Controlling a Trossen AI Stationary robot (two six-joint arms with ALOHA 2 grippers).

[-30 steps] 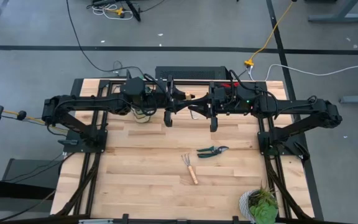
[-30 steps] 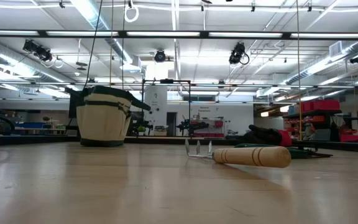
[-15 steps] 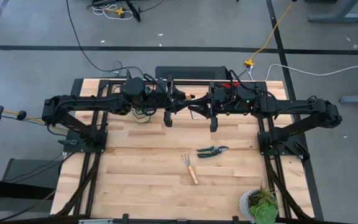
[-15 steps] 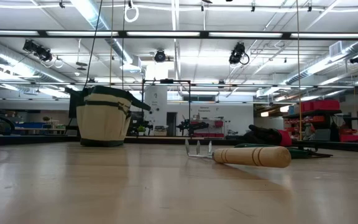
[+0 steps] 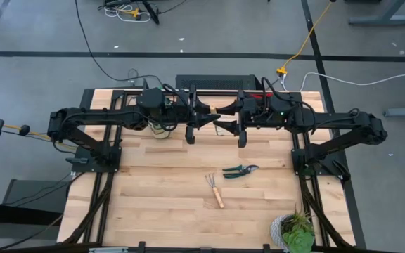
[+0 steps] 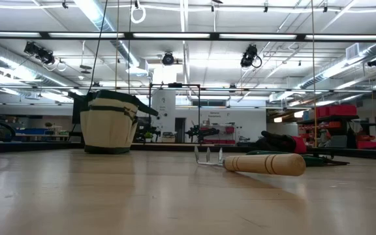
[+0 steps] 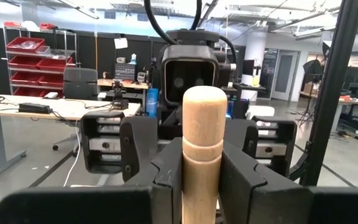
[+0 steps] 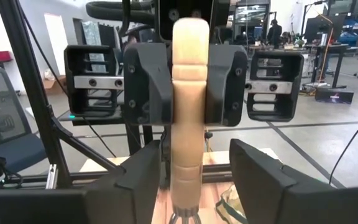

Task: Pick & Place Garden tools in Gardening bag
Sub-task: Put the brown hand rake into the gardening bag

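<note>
Both arms are raised above the table's far part, their grippers facing each other. A wooden-handled mini rake (image 8: 188,93) stands upright between them, tines (image 8: 185,218) down. My left gripper (image 7: 204,168) is shut on its handle. My right gripper (image 8: 194,180) is open, its fingers standing apart on either side of the handle's lower part. A second rake (image 5: 214,190) and the pruning shears (image 5: 240,170) lie flat on the table. The gardening bag (image 6: 109,124) stands upright on the table's far part. Red-and-black gloves (image 6: 279,140) lie behind the second rake. My left gripper pinches the wooden handle's upper part (image 7: 204,143), just below its rounded end, between its two fingers (image 8: 151,81). The fingers come level from the table's left and lie across the handle. The rake hangs upright, tines down, lifted clear of the table.
A potted plant (image 5: 294,228) stands at the table's near right corner. Bare wood lies around the second rake and the shears in the table's middle. The arm mounts stand at the left and right edges.
My right gripper has opened and let go of the rake's handle, without moving away. The rake has stayed upright in my left gripper.
</note>
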